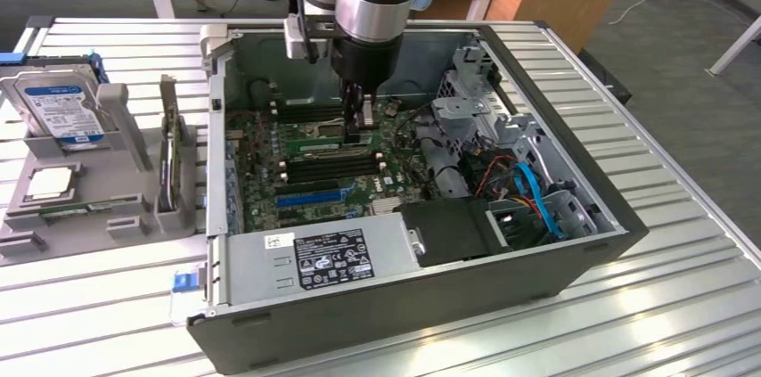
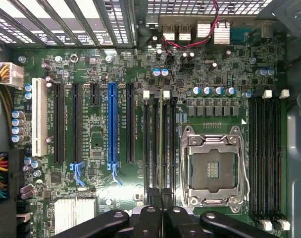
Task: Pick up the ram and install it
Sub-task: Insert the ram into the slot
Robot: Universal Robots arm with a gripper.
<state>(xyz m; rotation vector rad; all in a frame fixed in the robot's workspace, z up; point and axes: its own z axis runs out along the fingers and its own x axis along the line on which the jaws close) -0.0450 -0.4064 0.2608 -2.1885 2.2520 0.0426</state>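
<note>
Black gripper (image 2: 163,207) sits closest; its fingers (image 2: 149,215) are pinched almost fully together on a long thin green ram stick (image 2: 163,148), seen edge-on; the stick runs straight out from between the fingertips, lined up along a bank of black memory slots (image 2: 151,144) directly under the gripper; can't tell whether it is seated or only resting on the slot; white slot latches (image 2: 146,93) sit at the end of that bank furthest from the fingers; just beside the gripper on one side is a square silver processor socket (image 2: 213,166), frame open and contacts showing; past the socket, a second bank of black memory slots (image 2: 264,158); on the gripper's other side, a long blue expansion slot (image 2: 112,124) stands between black ones; furthest from the fingers, metal rear ports (image 2: 190,32) with a red cable (image 2: 210,25) looped across them.

Exterior view: dark grey computer case (image 1: 416,332) lies open; a silver power supply with black label (image 1: 321,257) sits on the camera side of the gripper; beyond it is the green motherboard (image 1: 309,190), with the silver robot arm (image 1: 372,3) vertical over its middle; well apart from the gripper, to the exterior view's left and outside the case, a grey plastic holder (image 1: 119,217) carries a boxy silver hard drive with blue-white label (image 1: 60,105) and a square silver processor chip (image 1: 48,183); all on a slatted metal table (image 1: 678,288).
</note>
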